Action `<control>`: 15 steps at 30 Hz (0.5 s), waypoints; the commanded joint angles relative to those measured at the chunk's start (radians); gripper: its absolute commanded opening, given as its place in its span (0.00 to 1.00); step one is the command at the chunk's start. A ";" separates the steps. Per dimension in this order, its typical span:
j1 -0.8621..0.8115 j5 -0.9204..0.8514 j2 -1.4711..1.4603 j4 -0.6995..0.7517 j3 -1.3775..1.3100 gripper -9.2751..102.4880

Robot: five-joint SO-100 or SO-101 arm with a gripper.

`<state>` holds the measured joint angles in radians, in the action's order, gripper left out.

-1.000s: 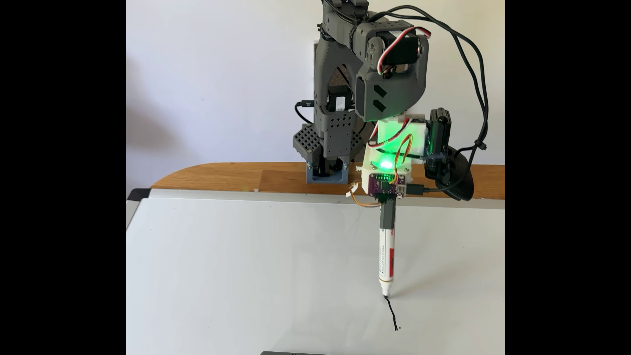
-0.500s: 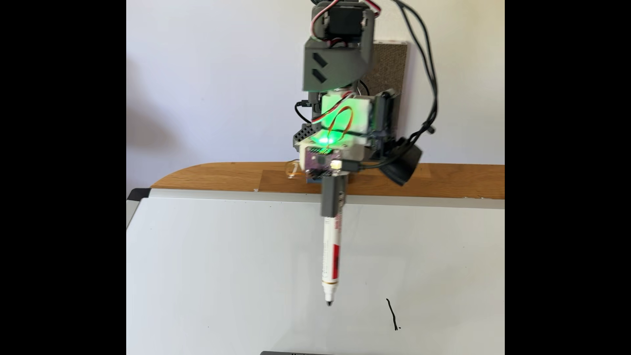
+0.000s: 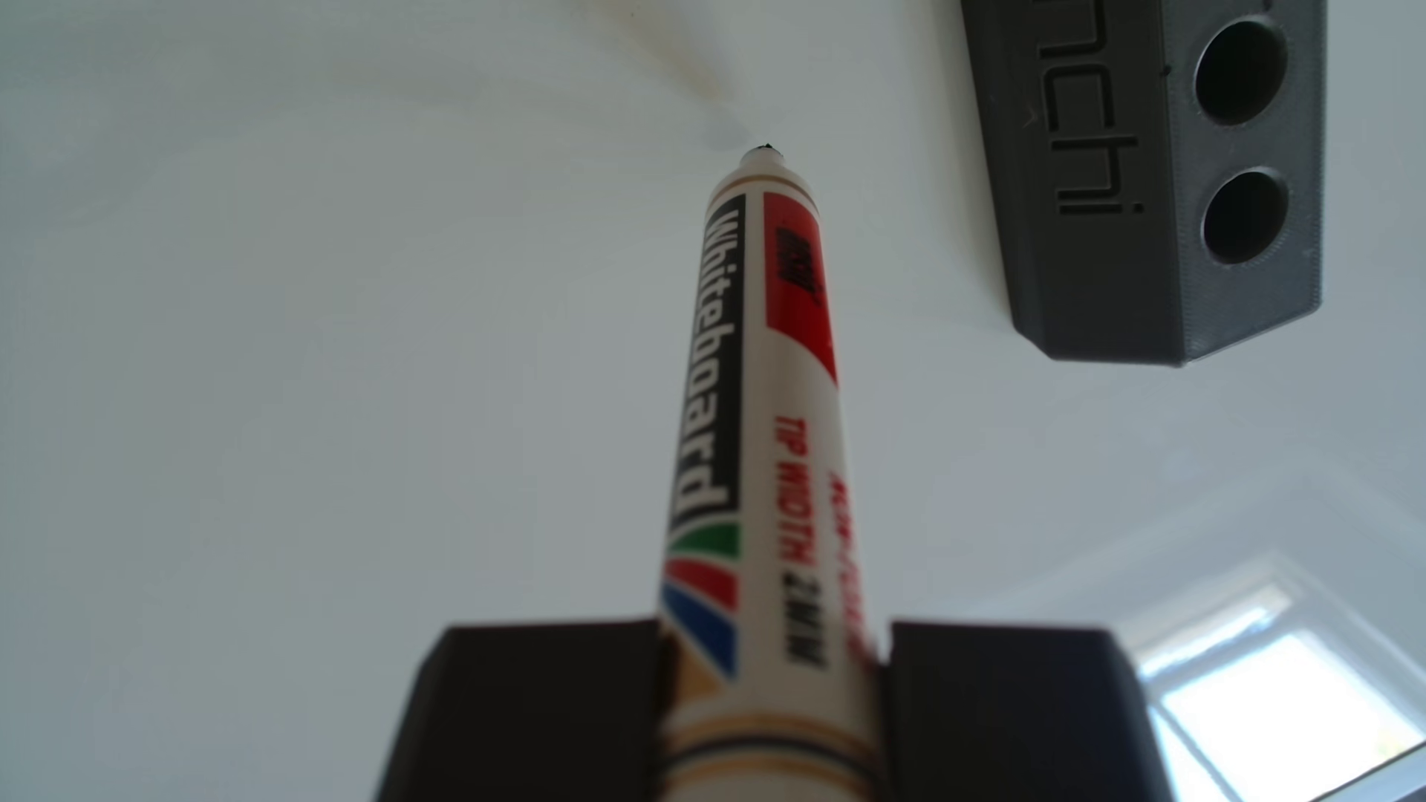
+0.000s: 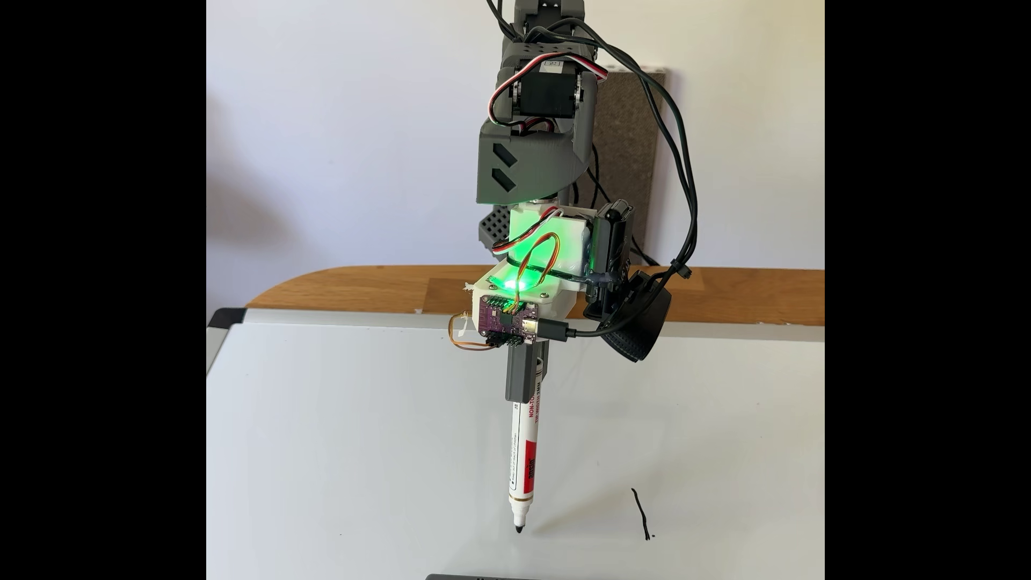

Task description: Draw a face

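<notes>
A white whiteboard marker (image 4: 524, 463) points down at the whiteboard (image 4: 362, 446), gripped at its upper end by the grey holder that serves as my gripper (image 4: 524, 379), shut on it. Its black tip (image 4: 519, 528) is at the board surface or just above it; contact cannot be told. A short black stroke (image 4: 641, 513) with a small dot beside its lower end lies on the board to the right of the tip. In the other view the marker (image 3: 752, 432) runs up between the gripper's (image 3: 772, 655) two dark blocks, over the bare board (image 3: 309, 385).
A grey block with two round holes (image 3: 1157, 177) lies on the board beyond the tip; its edge shows at the bottom of the fixed view (image 4: 485, 576). The wooden table edge (image 4: 362, 290) and arm base are behind the board. Cables (image 4: 686, 167) hang to the right of the arm in the fixed view.
The marker left the top of the black stroke, swung left across the board, and has now come down lower, left of the stroke. The stroke itself is unchanged.
</notes>
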<state>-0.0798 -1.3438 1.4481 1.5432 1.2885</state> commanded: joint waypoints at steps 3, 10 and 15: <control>-0.009 -0.006 0.017 -0.003 -0.005 0.08; -0.009 -0.026 0.018 -0.002 0.041 0.08; -0.014 -0.026 0.025 0.000 0.049 0.08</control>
<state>-0.0828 -1.3637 1.4542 1.5340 1.3376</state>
